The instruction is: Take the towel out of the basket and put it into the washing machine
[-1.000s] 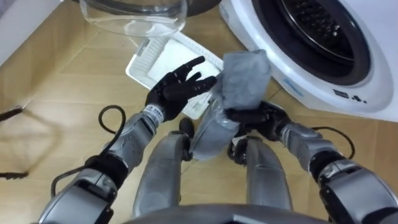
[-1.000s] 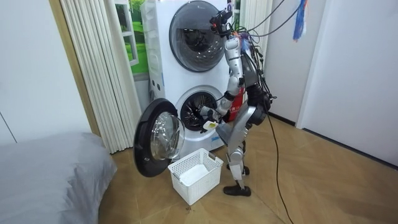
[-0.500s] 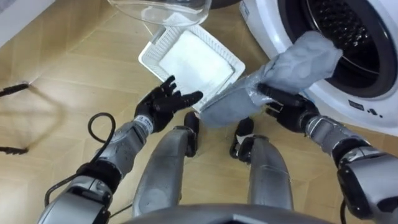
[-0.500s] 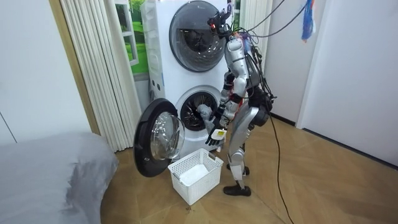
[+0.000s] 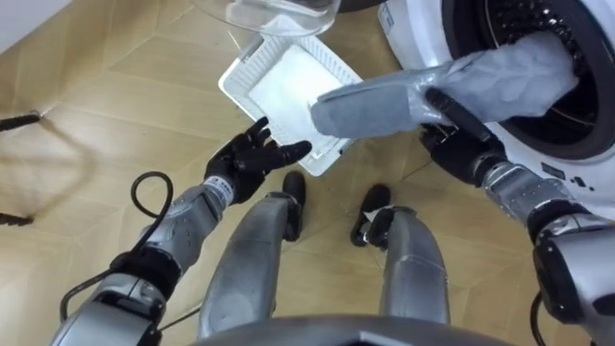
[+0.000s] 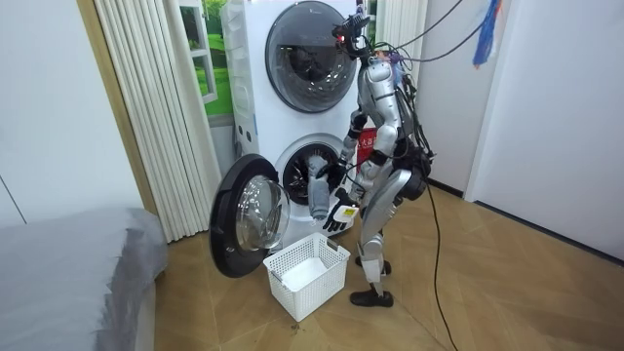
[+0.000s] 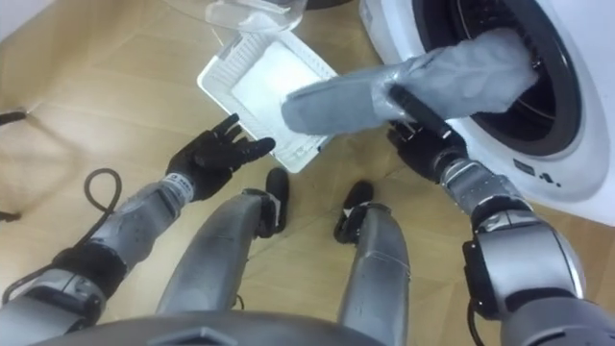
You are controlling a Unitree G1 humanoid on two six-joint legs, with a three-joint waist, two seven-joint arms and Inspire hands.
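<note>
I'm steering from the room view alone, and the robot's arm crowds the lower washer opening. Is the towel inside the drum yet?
Observer: Partly. The towel's far end lies past the rim of the drum; its near end sticks out toward the basket.
Operator: Is it released?
Observer: No, the right hand has its fingers curled round the towel's middle.
Operator: And the left hand?
Observer: The left hand is open and holds nothing, near the basket's corner.
</note>
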